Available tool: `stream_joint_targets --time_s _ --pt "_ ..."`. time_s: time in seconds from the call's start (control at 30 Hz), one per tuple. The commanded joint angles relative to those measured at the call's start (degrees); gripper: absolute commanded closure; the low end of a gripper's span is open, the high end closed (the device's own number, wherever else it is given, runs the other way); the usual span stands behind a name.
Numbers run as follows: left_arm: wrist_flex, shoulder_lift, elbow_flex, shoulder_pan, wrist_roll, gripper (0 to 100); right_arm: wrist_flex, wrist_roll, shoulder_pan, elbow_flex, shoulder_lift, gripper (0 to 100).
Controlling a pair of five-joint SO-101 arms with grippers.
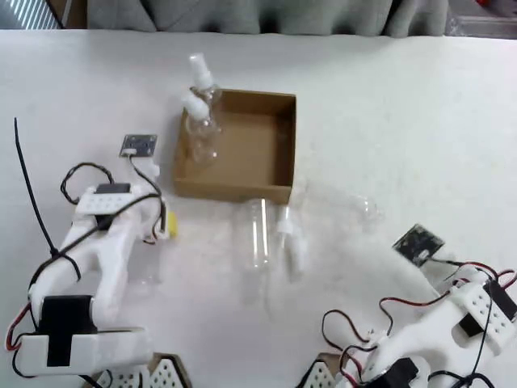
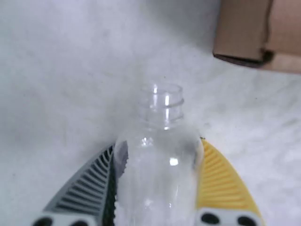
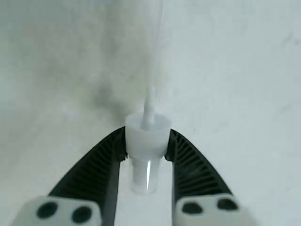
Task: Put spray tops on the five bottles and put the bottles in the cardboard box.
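The high camera hangs above the surface (image 1: 420,105) and looks steeply down from the arms' side. The arm bases lie at its near edge and the cardboard box (image 1: 242,153) farther out. It stands far enough off to take in both arms. The left wrist camera sits just behind the left claw (image 2: 159,148), very near. It faces forward along the fingers, over the gripped bottle (image 2: 162,165), to a corner of that box (image 2: 244,33). That corner and the surface are shared with the high view. The right wrist camera sits equally close behind the right claw (image 3: 147,141), angled down past the clamped spray top (image 3: 146,128) at the surface beyond.
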Motion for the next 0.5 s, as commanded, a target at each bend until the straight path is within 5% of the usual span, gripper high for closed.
stream_joint_targets --time_s 0.0,0.13,0.47 --pt "-0.79 -0.48 -2.81 -0.48 0.7 98 -4.53 2.37 0.66 1.41 -1.19 92.7" --pt "-0.79 -0.48 -2.81 -0.48 0.7 98 -12.44 -4.92 1.01 4.04 -1.45 79.5" --pt "-0.79 -0.48 -2.81 -0.48 0.7 98 -14.81 -16.18 4.18 2.11 -1.8 90.0"
